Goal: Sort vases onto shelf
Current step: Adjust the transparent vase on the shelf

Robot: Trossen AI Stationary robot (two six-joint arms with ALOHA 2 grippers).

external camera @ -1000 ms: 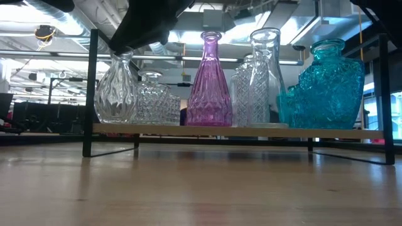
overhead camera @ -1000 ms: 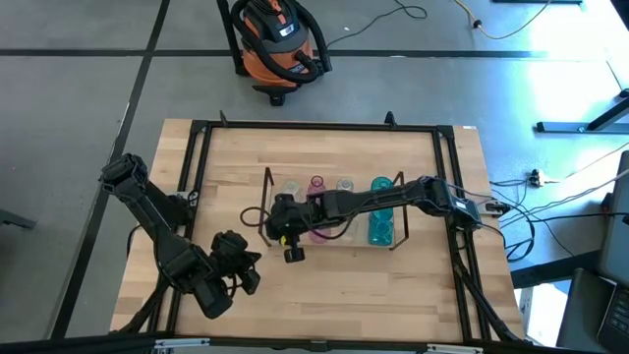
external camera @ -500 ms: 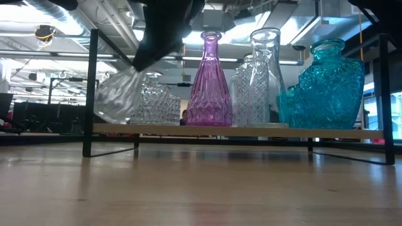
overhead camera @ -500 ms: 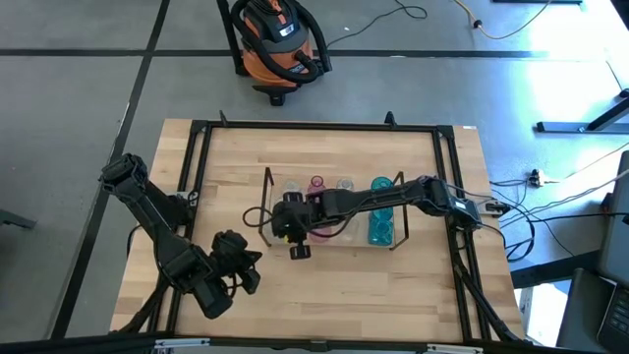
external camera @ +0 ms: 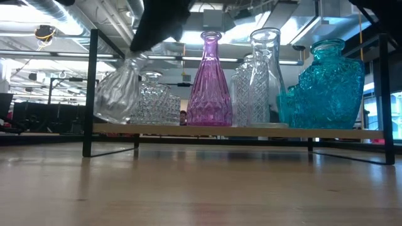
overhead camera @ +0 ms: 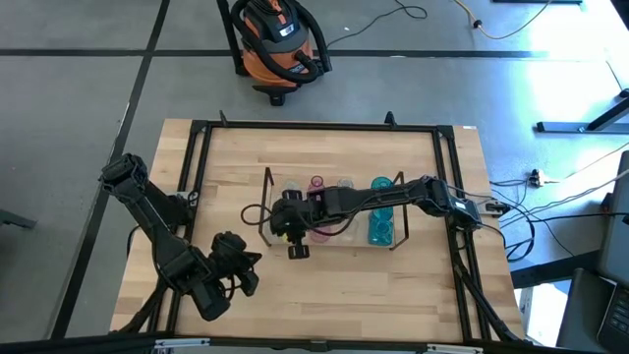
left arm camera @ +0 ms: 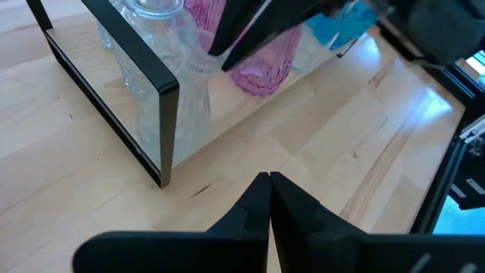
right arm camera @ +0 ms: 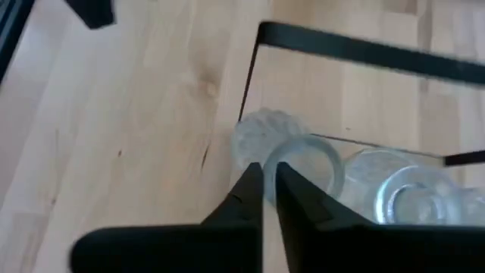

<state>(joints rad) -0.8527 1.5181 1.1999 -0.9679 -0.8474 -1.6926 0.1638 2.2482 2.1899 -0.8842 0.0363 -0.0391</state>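
Vases crowd shelf; table front open

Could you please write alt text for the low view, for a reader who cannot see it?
A dark gripper tips a clear glass vase at the left end of a wooden shelf. Beside it stand more clear vases, a pink vase and a teal vase.

left hand: fingers together, raised near table edge | right hand: fingers nearly together, arm outstretched
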